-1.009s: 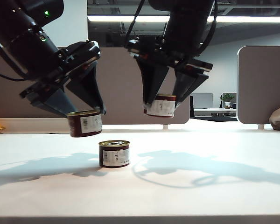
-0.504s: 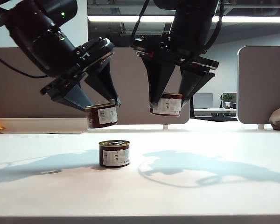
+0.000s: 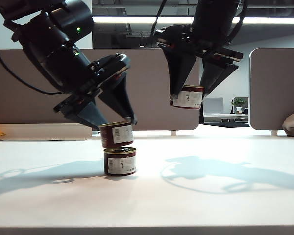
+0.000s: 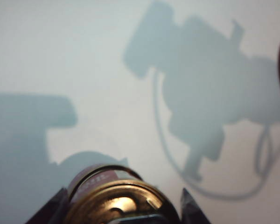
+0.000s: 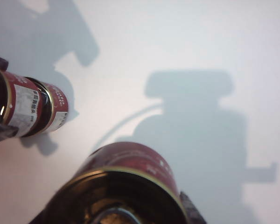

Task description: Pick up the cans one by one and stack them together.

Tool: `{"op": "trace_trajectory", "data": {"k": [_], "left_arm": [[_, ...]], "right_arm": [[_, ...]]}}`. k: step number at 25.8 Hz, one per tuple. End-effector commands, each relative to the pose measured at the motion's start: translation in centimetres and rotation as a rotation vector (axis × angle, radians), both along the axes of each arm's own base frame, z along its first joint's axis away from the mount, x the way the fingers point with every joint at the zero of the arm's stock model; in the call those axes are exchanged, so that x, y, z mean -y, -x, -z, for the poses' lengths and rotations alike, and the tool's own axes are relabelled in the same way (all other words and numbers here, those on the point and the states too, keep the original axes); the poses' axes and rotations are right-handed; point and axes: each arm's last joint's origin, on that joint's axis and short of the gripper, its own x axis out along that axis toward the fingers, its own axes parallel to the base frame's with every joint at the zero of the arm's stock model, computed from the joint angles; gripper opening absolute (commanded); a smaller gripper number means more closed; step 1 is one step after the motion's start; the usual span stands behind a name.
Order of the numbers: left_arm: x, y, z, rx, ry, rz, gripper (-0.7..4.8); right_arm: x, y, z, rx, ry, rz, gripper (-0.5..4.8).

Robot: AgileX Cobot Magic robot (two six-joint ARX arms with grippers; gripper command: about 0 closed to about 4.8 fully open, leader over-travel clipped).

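Left pincer (image 3: 118, 122): clamped on a can (image 3: 116, 134), low over the middle of the table (image 3: 210, 205); in the left wrist view the gold lid sits between the two finger tips, with the rim of the can below peeking out beyond it.
Held can, left: directly above the bottom can (image 3: 120, 161), touching or a hair above it — I cannot tell which; it leans a little and sits slightly toward the left of the lower lid.
Bottom can: upright on the table, alone, label facing the camera.
Right pincer (image 3: 191, 93): gripping the third can (image 3: 187, 97), high in the air and off to the right, well apart from the stack.
Risk — offset: the upper can is not quite centred; let go like this, its rim could catch the lower lip and slide off.
Risk — tilt: the lean could make it land on one edge and rock; a push sideways from the fingers could shove the bottom can along the table.
Risk — traffic: the right arm waits with its load; coming in too soon it could strike the left arm or the fresh stack.
Change since a second ago: the left can has travelled right and come onto the bottom can from beside it; the right pincer has lifted and drawn away rightward; both grips unchanged.
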Motion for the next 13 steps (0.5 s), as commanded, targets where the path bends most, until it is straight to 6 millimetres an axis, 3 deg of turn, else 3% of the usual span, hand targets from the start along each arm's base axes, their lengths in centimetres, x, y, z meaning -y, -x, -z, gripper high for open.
{"op": "trace_trajectory", "data": {"k": [1,9,13], "left_arm": [[0.50,-0.17,-0.47,0.043,0.023,0.009,2.05],[0.65,-0.50,0.31,0.031,0.003,0.007,2.06],[0.60,-0.50,0.33,0.034,-0.008,-0.003,2.51]], "right_arm": [[0.03,0.16,-0.75,0.027,-0.017,-0.004,2.06],[0.17,0.36,-0.82,0.016,-0.010,-0.004,2.06],[0.14,0.33,-0.84,0.020,-0.013,-0.004,2.06]]}}
